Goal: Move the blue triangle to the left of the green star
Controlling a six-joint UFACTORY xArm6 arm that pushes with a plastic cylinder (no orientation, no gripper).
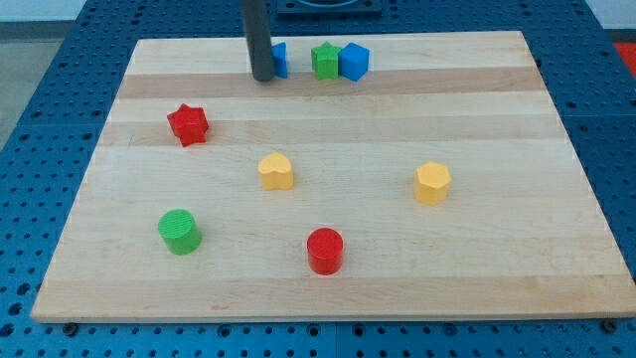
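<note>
Blue triangle touches my tip; green star near.

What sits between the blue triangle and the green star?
Nothing: bare board separates the blue triangle and the green star in the camera view. My tip stands against the triangle's left side.
</note>
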